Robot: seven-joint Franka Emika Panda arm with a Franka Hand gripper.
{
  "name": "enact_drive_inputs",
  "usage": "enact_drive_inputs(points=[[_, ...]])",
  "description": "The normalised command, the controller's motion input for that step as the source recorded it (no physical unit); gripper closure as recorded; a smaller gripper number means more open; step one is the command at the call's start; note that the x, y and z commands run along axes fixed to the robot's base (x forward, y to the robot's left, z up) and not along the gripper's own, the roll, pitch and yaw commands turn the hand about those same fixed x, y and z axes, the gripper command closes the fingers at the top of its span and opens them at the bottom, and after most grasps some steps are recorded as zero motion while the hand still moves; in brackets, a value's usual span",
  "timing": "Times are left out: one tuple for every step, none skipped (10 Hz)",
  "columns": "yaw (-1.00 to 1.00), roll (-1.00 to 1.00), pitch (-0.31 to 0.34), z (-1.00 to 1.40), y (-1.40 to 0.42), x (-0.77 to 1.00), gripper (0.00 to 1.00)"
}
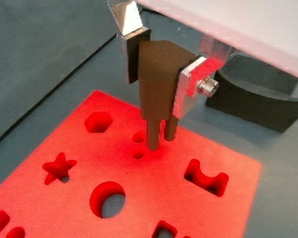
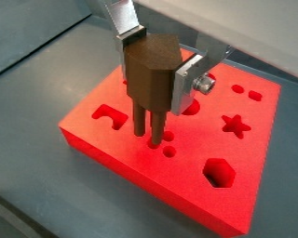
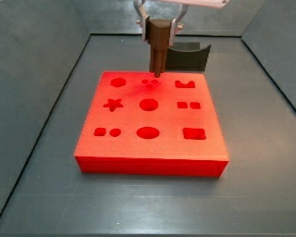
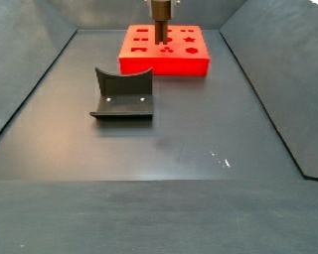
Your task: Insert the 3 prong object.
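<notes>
My gripper (image 1: 160,58) is shut on the 3 prong object (image 1: 158,79), a slim brown peg with thin prongs at its lower end. It hangs upright over the red block (image 1: 115,149). The prong tips (image 2: 149,138) hang above the block's top face, near the small round holes but not in them. In one side view the peg (image 3: 154,46) (image 4: 161,14) stands over the block's far part (image 3: 148,116) (image 4: 166,60).
The dark grey curved holder (image 4: 123,94) stands on the floor apart from the block; it shows behind the block in a side view (image 3: 191,56) and in a wrist view (image 1: 257,98). The block has several other shaped holes. Dark bin walls (image 4: 29,79) rise around.
</notes>
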Motion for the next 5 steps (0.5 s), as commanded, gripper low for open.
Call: enact_drive_inputs(points=[[0.15, 0.0, 0.0, -0.23, -0.07, -0.03, 1.0], [0.09, 0.0, 0.0, -0.25, -0.02, -0.02, 1.0], [0.02, 0.0, 0.0, -0.29, -0.01, -0.11, 1.0], [0.0, 0.0, 0.0, -0.25, 0.0, -0.14, 1.0], [0.0, 0.01, 0.0, -0.23, 0.0, -0.16, 1.0]])
